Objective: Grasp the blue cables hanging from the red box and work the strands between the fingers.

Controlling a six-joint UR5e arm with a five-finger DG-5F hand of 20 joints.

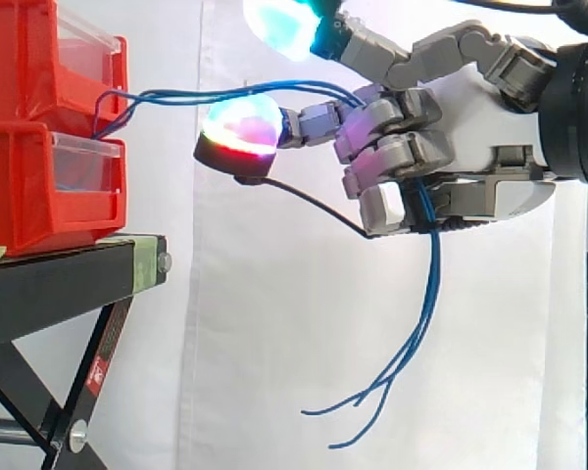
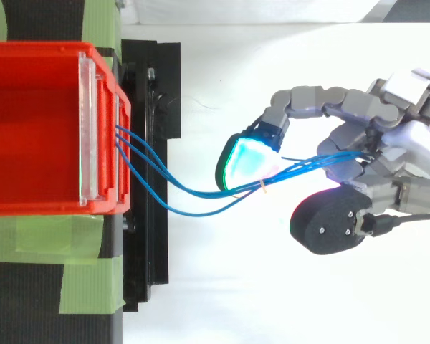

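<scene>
Several thin blue cables run from the front of the stacked red bins across to my hand on the right. They pass into the curled fingers and hang down below the palm, their loose ends dangling free. My hand is shut on the strands, with one finger stretched up and another reaching left, its glowing pad just under the cables. From above, the cables sag between the red bin and my hand.
The bins stand on a black stand with green tape on its top. A white curtain hangs behind. Open space lies under and right of the stand.
</scene>
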